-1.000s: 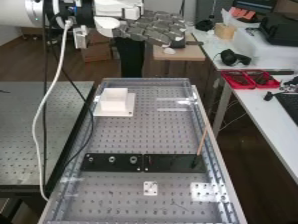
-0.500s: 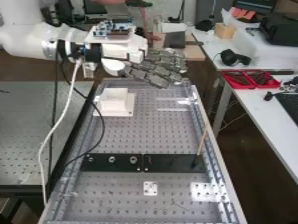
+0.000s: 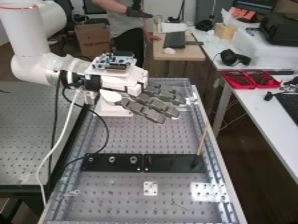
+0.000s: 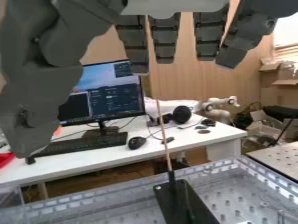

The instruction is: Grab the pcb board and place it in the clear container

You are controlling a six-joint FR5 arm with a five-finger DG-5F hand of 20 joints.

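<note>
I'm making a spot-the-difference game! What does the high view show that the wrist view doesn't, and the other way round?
From the high view: the white arm with a circuit board riding on top, and three round metal pieces on a black plate.

From the wrist view: a small white robot arm in the background and a wooden wall.

In both: the robot's dark grey hand, a thin brown stick standing up, and a white desk.

Your hand (image 3: 151, 104) now sits lower and farther toward the near end of your perforated bench (image 3: 136, 137), partly hiding the white stand (image 3: 106, 111).
</note>
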